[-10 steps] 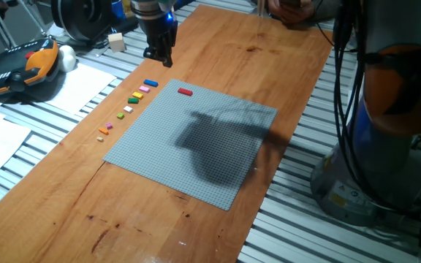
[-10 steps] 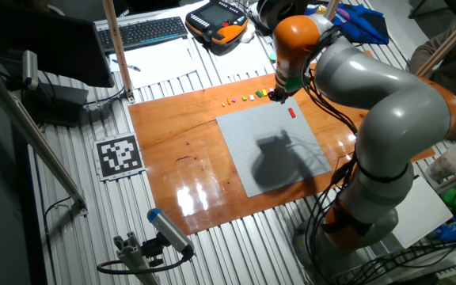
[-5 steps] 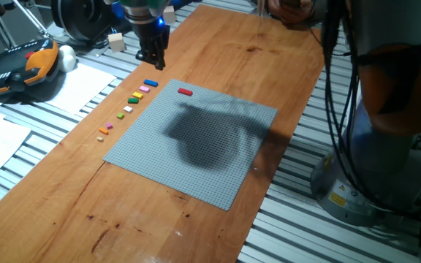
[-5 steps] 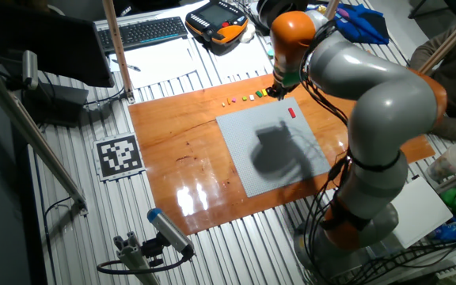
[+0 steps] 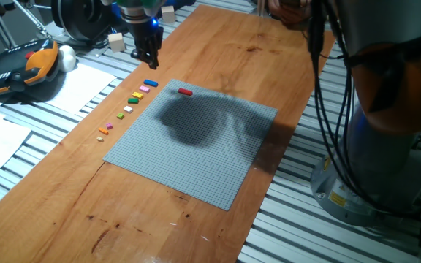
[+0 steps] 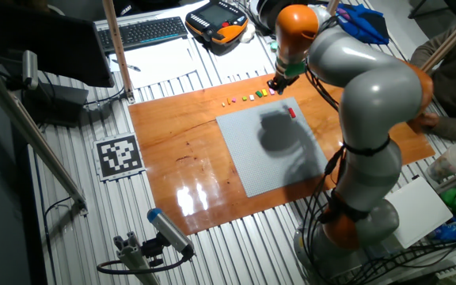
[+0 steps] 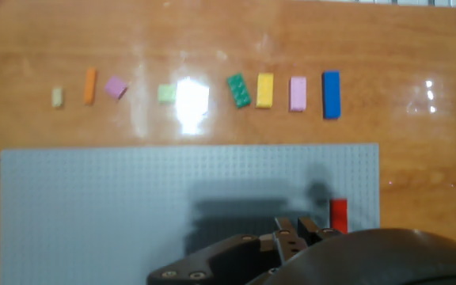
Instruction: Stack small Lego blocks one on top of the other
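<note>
The blue brick (image 5: 150,83) lies on the wooden table at the far end of a row of small bricks, just off the grey baseplate (image 5: 196,146). The red brick (image 5: 186,92) sits on the baseplate near its far corner. My gripper (image 5: 152,64) hangs in the air above and just beyond the blue brick, fingers together and empty. In the hand view the blue brick (image 7: 332,94) is at the upper right, the red brick (image 7: 338,215) is just right of my gripper (image 7: 295,229). In the other fixed view the gripper (image 6: 275,82) is at the blue end of the brick row.
A row of small bricks, pink (image 7: 298,93), yellow (image 7: 265,90), green (image 7: 238,90) and others, runs along the baseplate's edge. An orange teach pendant (image 5: 20,66), papers and a wooden cube (image 5: 117,42) lie off the left side.
My gripper has moved left and away from the baseplate's far corner, ending over the blue end of the brick row. The bricks have not moved.
</note>
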